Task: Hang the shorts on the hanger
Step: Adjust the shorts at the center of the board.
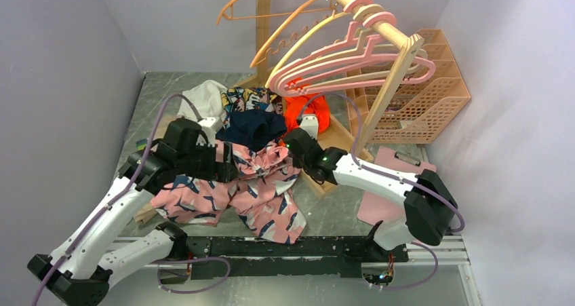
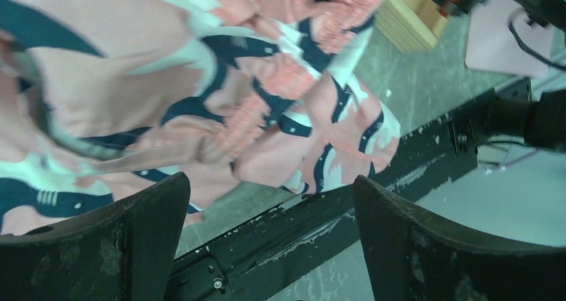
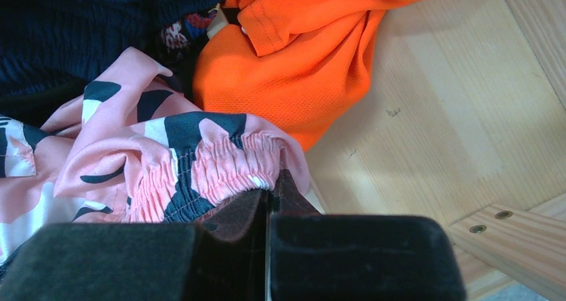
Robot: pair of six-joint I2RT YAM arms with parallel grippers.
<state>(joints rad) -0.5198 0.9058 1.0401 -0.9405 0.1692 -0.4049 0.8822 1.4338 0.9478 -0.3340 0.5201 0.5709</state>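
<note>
Shorts (image 1: pixel 261 197) are being pinched at the waistband (image 3: pixel 220 161) by the right gripper (image 3: pixel 270 194), fingers pressed together, seemingly for lifting off the clothes pile (image 1: pixel 252 126), while the left gripper (image 2: pixel 270 187) is being held spread.

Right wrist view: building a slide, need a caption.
Right tool shut on the shorts' gathered waistband, beside an orange garment on a wooden base.

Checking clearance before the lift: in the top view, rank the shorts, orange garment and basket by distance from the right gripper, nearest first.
1. shorts: waistband pinched in the right gripper, the rest spread toward the near edge.
2. orange garment: just behind the gripper.
3. basket: far off at the back right.
</note>
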